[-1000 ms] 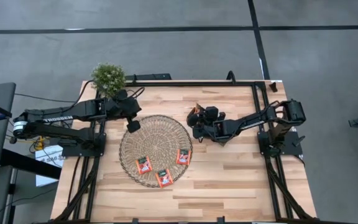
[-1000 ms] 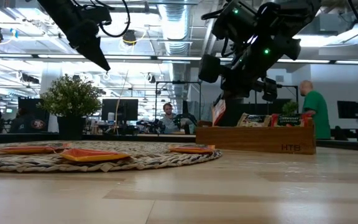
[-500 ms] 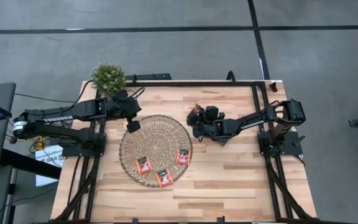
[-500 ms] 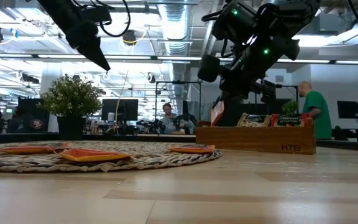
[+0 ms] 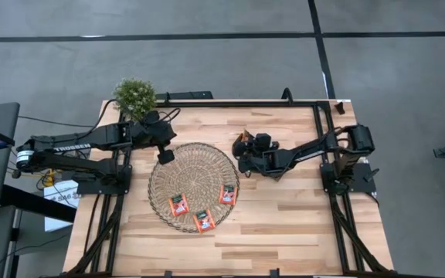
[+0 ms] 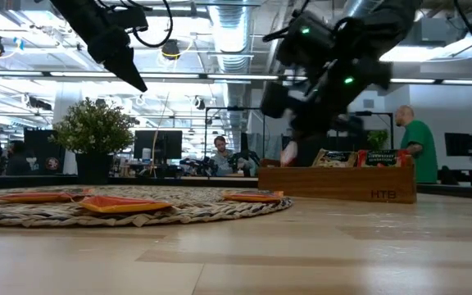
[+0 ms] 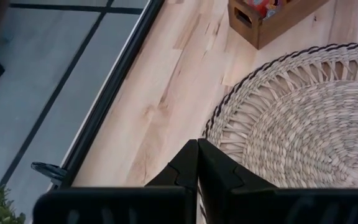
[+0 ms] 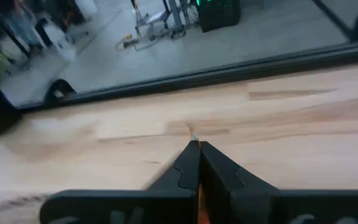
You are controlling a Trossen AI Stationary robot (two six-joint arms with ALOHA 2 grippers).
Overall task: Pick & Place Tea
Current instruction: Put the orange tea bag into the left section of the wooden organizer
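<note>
Wicker mat [image 5: 193, 185] lies round and flat in the middle of the wooden table [image 5: 284, 216], and three red-orange tea sachets [image 5: 202, 205] rest on the part of it nearest the front edge, apart from one another and lying flat. More sachets stand on edge in the wooden tray [image 6: 338, 182], which sits just beside the mat toward the right arm. The right gripper [image 5: 239, 150] hangs above the tray's end nearest the mat, its fingers [image 8: 199, 163] pressed together; in the right wrist view a thin orange sliver shows right at the seam of the fingers, which looks like the edge of a sachet pinched there, though so little of it shows that I cannot be sure. The left gripper [image 7: 197, 160] waits above the mat's rim on the side toward the potted plant [image 5: 135, 95], fingers tight together and holding nothing. These sachets are likely very light, thin and a little floppy, with a smooth wrapper that can slip, so a firm pinch on an edge or a corner should serve better than a grab across the flat face. Standing upright in the tray, their top edges offer the easiest hold. Once flat on the weave they would be hard to get under again, so a clean drop into a bare part of the tray, clear of those already there, seems the safer course. A slack grip could let one flutter off to the side.
</note>
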